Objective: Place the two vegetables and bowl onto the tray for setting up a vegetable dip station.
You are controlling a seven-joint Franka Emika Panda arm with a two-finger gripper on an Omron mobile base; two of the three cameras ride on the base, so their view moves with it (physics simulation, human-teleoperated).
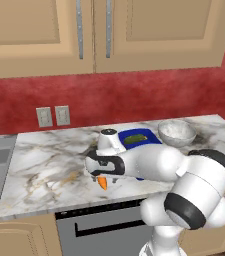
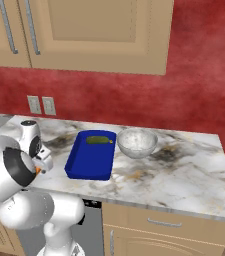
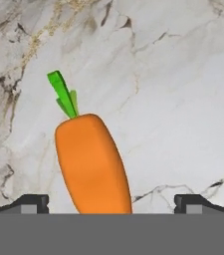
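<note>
Claw: jaws spread wide apart, nothing between them clamped; the 2 dark tips stand either side of the carrot without touching it, which looks like a line-up for a pinch across its width.
Carrot: lies flat on the marble counter directly below the claw, between the tips, its green top pointing away from the claw. In the left base view its orange end pokes out just beneath the hand.
Cucumber: 1 of the 2 vegetables, already resting inside the tray at its far end, well off to the claw's right.
Tray: dark blue, on the counter to the right of the claw; its near part is bare, so there is room for the carrot and the bowl.
Bowl: pale, upright, standing on the counter just beyond the tray's right rim, not yet on the tray and farthest from the claw.
Step in hand: judged as the approach to grasp the carrot; the claw seems to need to drop lower before closing.
Risk: the tapered carrot could roll or slip if pinched near its narrow end.
</note>
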